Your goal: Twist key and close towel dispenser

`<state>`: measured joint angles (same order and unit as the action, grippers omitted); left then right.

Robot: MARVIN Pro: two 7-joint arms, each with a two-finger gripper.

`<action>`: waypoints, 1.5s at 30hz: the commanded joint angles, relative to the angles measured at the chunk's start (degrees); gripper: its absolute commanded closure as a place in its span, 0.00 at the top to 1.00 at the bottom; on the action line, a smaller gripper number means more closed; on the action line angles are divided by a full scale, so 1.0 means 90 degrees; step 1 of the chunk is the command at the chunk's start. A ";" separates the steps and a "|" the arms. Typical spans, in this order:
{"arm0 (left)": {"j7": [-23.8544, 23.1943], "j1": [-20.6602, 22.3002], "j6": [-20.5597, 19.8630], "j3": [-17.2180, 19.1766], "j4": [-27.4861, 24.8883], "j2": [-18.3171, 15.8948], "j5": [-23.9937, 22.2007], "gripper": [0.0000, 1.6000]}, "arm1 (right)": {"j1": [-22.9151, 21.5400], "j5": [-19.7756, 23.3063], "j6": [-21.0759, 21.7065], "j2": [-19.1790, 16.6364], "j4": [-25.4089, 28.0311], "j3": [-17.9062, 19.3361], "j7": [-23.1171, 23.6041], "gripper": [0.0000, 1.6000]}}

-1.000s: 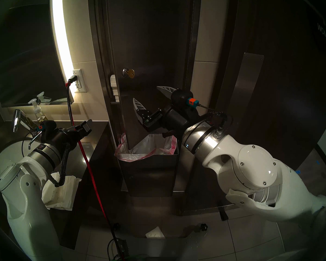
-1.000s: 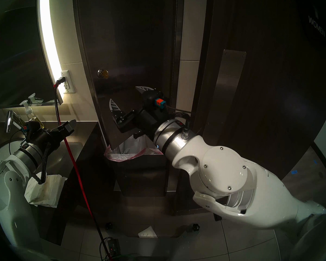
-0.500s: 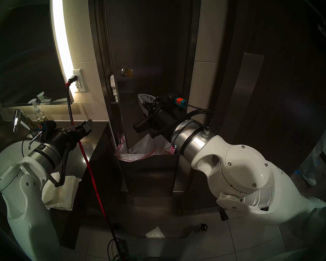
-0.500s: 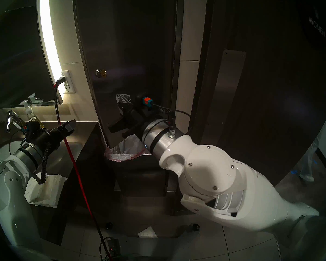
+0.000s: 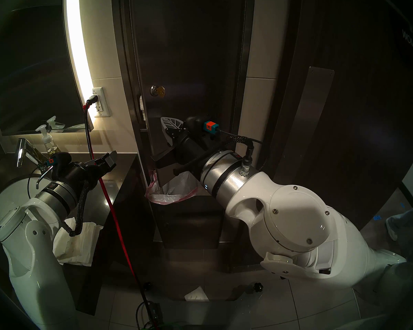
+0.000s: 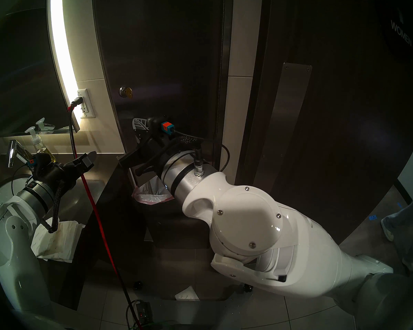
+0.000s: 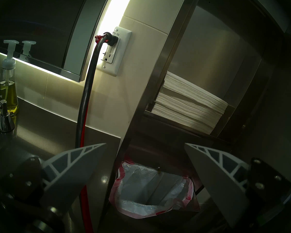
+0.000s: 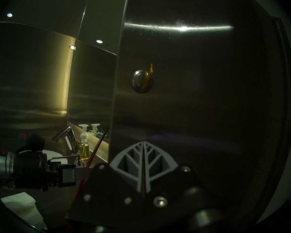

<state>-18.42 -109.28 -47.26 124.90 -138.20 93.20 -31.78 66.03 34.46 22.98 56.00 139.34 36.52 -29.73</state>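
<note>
Dim washroom, fisheye views. Towel dispenser (image 5: 191, 60) tall and narrow, brushed steel, set in the wall between the lit mirror (image 5: 34, 67) and the dark wooden door (image 5: 358, 108) with its steel push plate (image 5: 305, 122). Long hinged steel door (image 8: 191, 93) of the dispenser ajar, a gap open along its left edge; through that gap, stacked white paper towels (image 7: 190, 103) on an inner shelf, and below them a pink-rimmed bin liner (image 7: 151, 192). Key (image 5: 162, 91), brass-coloured, seated in the round silver lock (image 5: 154, 90) near the door's left edge, bow sticking out toward the viewer. Right pincer (image 5: 168, 129) fingers pressed together, nothing between them, tips right against the door face below the lock; actual contact hard to judge. Left pincer (image 7: 144, 170) fingers wide apart and empty, hanging level above the dark tabletop (image 5: 119, 174), aimed at the dispenser's open side. Soap bottle (image 5: 48, 141) and faucet (image 5: 24, 151) at the back left; crumpled paper towels (image 5: 76, 243) on the tabletop edge. Red-and-black cord (image 5: 110, 203) running from the wall outlet (image 5: 100, 102) to the floor.
</note>
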 commanded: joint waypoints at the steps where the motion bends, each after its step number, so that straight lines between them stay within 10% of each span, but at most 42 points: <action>1: -0.0007 0.0011 0.0002 -0.0001 -0.0053 -0.0004 -0.0008 1.00 | -0.0310 -0.0021 0.0069 0.0549 -0.0270 0.0138 -0.0229 0.00; 28: -0.0008 0.0011 0.0002 0.0000 -0.0054 -0.0003 -0.0008 1.00 | -0.1097 0.0274 0.0027 0.1835 -0.1914 0.0127 -0.0226 0.02; 29: -0.0008 0.0011 0.0002 0.0000 -0.0054 -0.0003 -0.0008 1.00 | -0.1003 0.0272 -0.0018 0.1867 -0.1851 0.0132 -0.0321 0.31; 30: -0.0008 0.0011 0.0002 -0.0001 -0.0054 -0.0003 -0.0008 1.00 | -0.0836 0.0328 -0.0065 0.1853 -0.1670 0.0163 -0.0414 1.00; 45: -0.0008 0.0016 0.0007 -0.0003 -0.0032 -0.0007 -0.0004 1.00 | 0.0107 0.0185 -0.0287 0.0741 -0.0258 -0.0303 -0.0639 1.00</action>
<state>-18.43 -109.28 -47.26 124.90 -138.15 93.20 -31.77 63.38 36.77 20.83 68.77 131.12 32.92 -34.78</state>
